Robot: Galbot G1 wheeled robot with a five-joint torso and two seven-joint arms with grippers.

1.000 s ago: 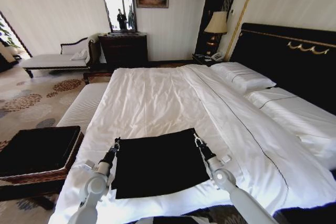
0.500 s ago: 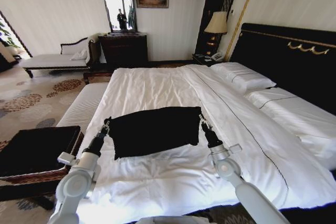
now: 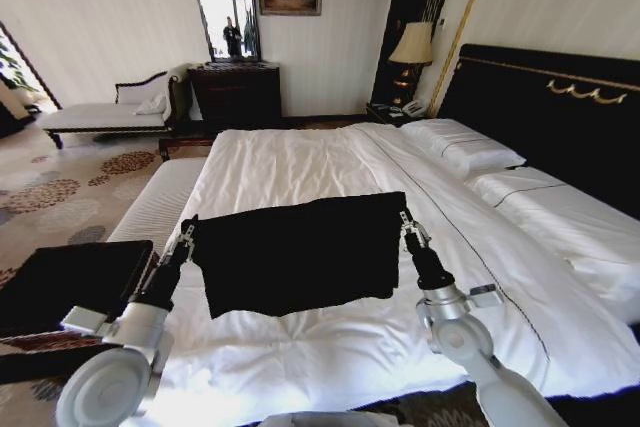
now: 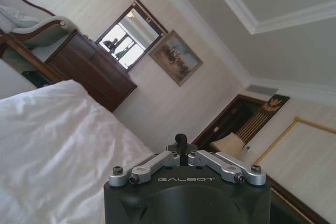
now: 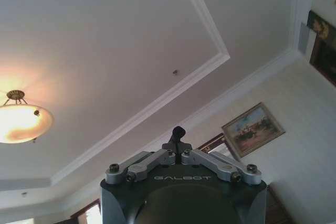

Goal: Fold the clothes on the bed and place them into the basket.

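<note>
The clothes are one black T-shirt (image 3: 295, 252), held up and stretched wide above the white bed (image 3: 290, 162). My left gripper (image 3: 187, 230) is shut on its top left corner. My right gripper (image 3: 403, 219) is shut on its top right corner. The cloth hangs down between them, and I cannot tell whether its lower edge touches the duvet. No lettering shows on the side facing me. In the left wrist view the left gripper (image 4: 181, 139) points up toward the wall, and in the right wrist view the right gripper (image 5: 178, 132) points at the ceiling. The basket (image 3: 30, 341), brown wicker with black lining, stands on a low dark wooden bench at the left, beside my left arm.
A pale striped bench (image 3: 160, 202) runs along the bed's left side, beyond the basket. White pillows (image 3: 460, 147) lie against the black headboard (image 3: 560, 117) on the right. A dark dresser (image 3: 235, 92), a chaise (image 3: 100, 112) and a lamp (image 3: 412, 47) stand by the far wall.
Both grippers have lifted the T-shirt off the near part of the duvet, carried it up and farther over the bed, and spread apart. It lay flat and now hangs wide.
</note>
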